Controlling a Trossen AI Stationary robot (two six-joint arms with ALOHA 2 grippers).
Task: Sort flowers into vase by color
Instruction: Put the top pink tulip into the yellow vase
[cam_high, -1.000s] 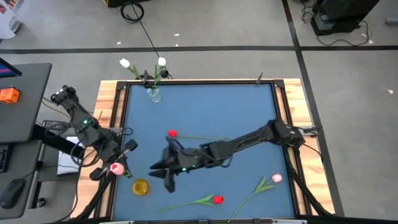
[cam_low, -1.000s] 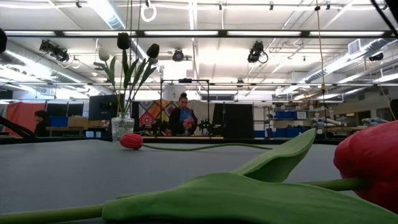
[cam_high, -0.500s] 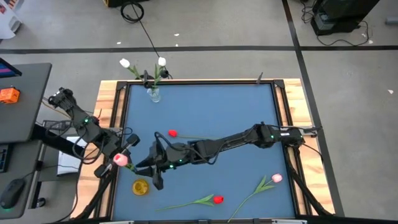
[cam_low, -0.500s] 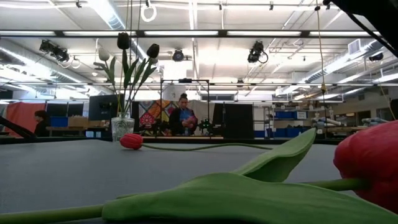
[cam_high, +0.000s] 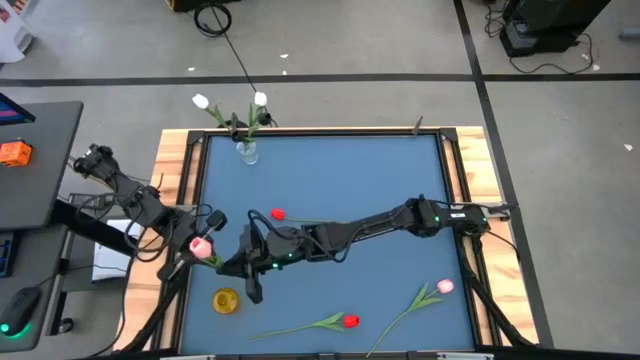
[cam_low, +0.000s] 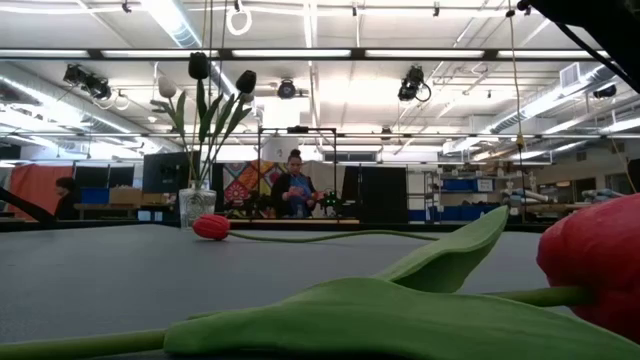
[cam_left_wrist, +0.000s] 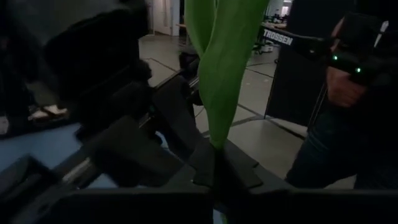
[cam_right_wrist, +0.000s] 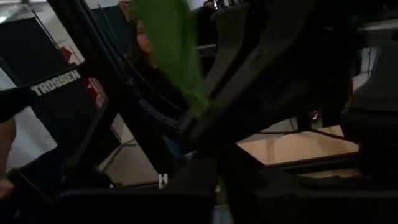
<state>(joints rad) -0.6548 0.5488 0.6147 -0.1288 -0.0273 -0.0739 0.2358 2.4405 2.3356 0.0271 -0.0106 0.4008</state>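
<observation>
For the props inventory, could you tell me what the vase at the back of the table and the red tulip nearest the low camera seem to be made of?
Vase: apparently clear glass or clear plastic; the stems show through its patterned wall.
Red tulip: probably fabric or soft plastic; the head looks matt and evenly coloured, and its broad leaf has a smooth, uniform green surface. Which of the two cannot be told.

2 red tulips (cam_high: 277, 214), 2 pink (cam_high: 445, 286), 2 white (cam_high: 201, 101), 2 vases (cam_high: 247, 152).

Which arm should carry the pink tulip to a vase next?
Right, probably: both tools meet at the pink tulip, but the right tool reaches farther across the mat. The left tool sits at the edge.
</observation>
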